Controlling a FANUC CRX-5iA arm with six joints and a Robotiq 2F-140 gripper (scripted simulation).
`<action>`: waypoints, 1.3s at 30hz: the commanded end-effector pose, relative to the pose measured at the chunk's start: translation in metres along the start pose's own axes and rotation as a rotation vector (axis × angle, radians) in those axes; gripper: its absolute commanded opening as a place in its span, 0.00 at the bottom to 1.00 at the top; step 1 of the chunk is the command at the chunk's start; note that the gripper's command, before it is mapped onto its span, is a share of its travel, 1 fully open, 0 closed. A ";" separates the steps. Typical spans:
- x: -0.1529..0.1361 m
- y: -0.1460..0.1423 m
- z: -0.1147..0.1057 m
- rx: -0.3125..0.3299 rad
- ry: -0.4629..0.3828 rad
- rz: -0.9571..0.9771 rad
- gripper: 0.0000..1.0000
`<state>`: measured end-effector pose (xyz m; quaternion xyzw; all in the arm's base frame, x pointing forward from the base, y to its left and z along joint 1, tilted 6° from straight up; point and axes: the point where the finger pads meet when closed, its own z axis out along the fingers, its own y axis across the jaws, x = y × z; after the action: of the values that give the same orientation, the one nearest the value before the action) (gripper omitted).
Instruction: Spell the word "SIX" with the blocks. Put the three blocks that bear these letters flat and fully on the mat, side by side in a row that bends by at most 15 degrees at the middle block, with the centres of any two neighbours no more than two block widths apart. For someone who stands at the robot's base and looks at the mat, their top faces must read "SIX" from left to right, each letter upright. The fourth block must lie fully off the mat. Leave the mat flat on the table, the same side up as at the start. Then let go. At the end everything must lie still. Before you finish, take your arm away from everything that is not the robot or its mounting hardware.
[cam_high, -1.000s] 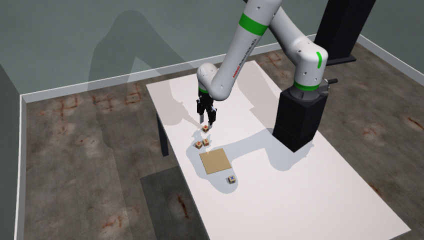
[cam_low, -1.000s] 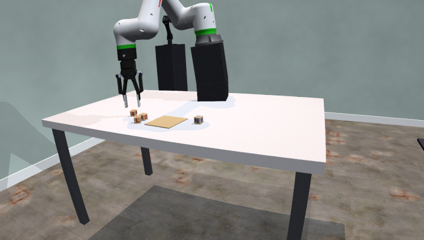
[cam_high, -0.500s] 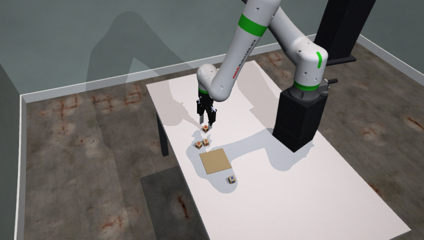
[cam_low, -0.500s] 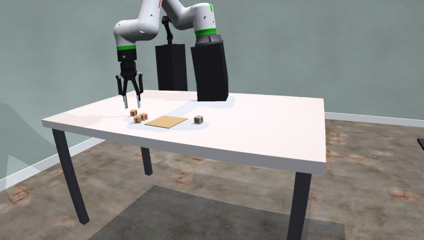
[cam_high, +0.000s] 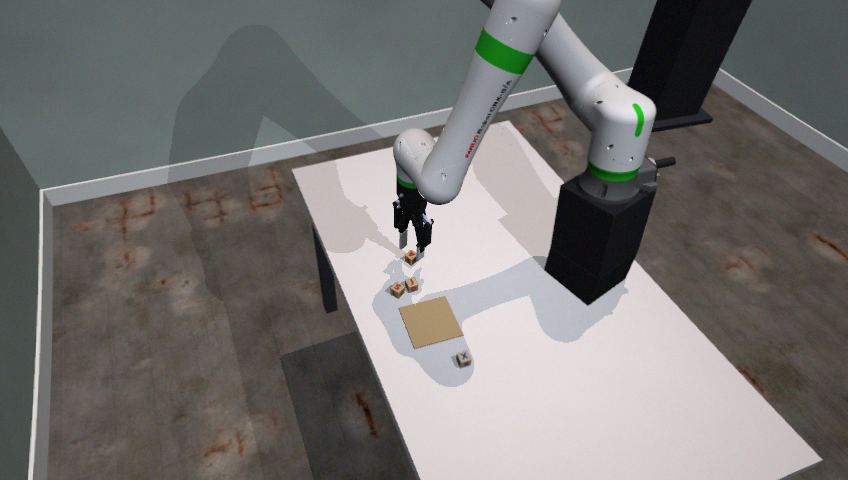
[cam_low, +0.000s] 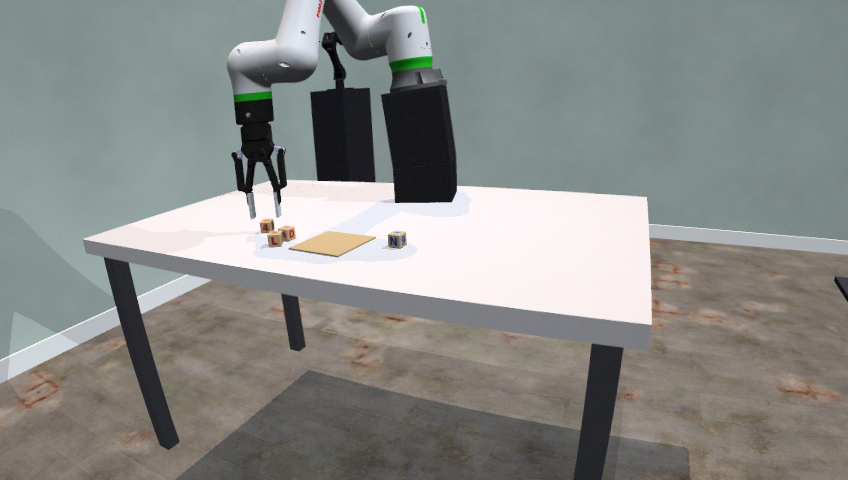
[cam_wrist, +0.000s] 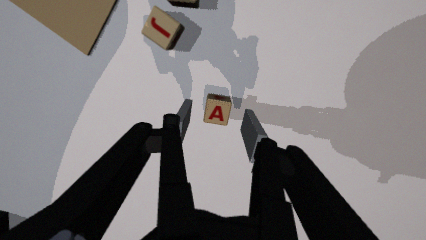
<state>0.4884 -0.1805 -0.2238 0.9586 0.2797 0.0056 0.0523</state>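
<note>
The A-topped block (cam_high: 410, 257) (cam_low: 266, 226) (cam_wrist: 217, 110) sits on the desk (cam_high: 535, 368) (cam_low: 476, 255), off the mat (cam_high: 430, 322) (cam_low: 333, 243) (cam_wrist: 85, 25). Our gripper (cam_high: 411, 246) (cam_low: 264, 216) (cam_wrist: 217, 115) hovers above, partly open, holding nothing; descending off-centre, we could clip the block and shove it.

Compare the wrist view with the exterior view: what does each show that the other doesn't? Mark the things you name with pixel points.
Only wrist: a readable red A on top of the nearest block (cam_wrist: 216, 113) (cam_low: 266, 226).

Only exterior: the block with a blue N on its side (cam_low: 393, 240), the table legs (cam_low: 142, 356) and the robot's black pedestal (cam_low: 419, 148).

Both: the gripper (cam_wrist: 217, 115) (cam_low: 264, 215), partly open with nothing between its fingers, and the mat (cam_wrist: 75, 25) (cam_low: 333, 243), which the wrist view cuts off.
</note>
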 end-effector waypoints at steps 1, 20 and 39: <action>0.000 0.000 0.005 0.000 0.000 0.000 0.40; 0.000 0.000 0.034 0.000 0.000 0.000 0.40; 0.000 0.000 0.034 0.000 0.000 0.000 0.28</action>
<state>0.4898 -0.1838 -0.2577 0.9586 0.2797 0.0056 0.0524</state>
